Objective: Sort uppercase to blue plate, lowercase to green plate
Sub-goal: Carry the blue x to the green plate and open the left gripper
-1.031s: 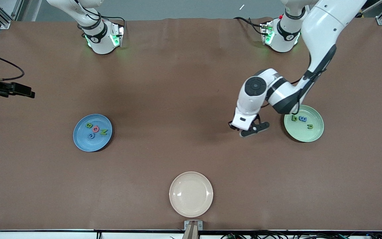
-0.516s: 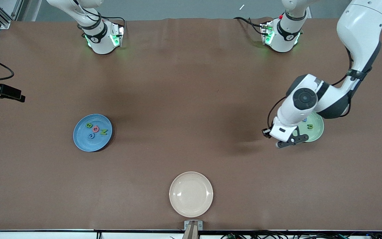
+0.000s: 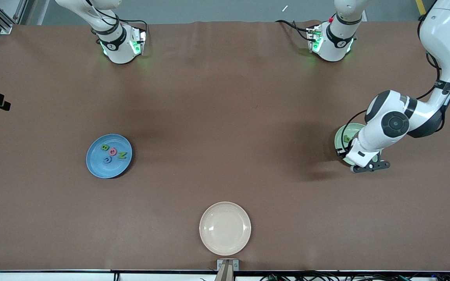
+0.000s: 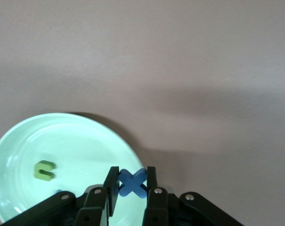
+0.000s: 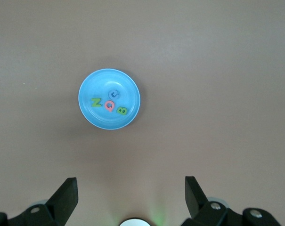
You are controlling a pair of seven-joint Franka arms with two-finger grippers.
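My left gripper (image 3: 369, 167) (image 4: 132, 182) is shut on the blue x (image 4: 132, 181), a lowercase letter, and hangs over the rim of the green plate (image 3: 341, 134) (image 4: 76, 141). A green u (image 4: 44, 170) lies in that plate, and another green letter (image 3: 347, 138) shows beside the arm that hides most of the plate. The blue plate (image 3: 99, 167) (image 5: 91, 84) holds the uppercase letters: green B (image 3: 104, 147), pink ring (image 3: 112, 151), green N (image 3: 121, 155) and blue C (image 3: 108, 159). My right gripper (image 5: 132, 197) is open and empty, high over the table, with the blue plate in its view.
An empty cream plate (image 3: 225, 228) sits near the table's front edge, midway between the arms. Both arm bases (image 3: 119, 43) (image 3: 332, 41) stand along the edge farthest from the camera. Bare brown tabletop lies between the plates.
My left gripper has carried the blue x toward the left arm's end of the table, arriving over the green plate's rim. The right hand has drawn back toward the view's edge.
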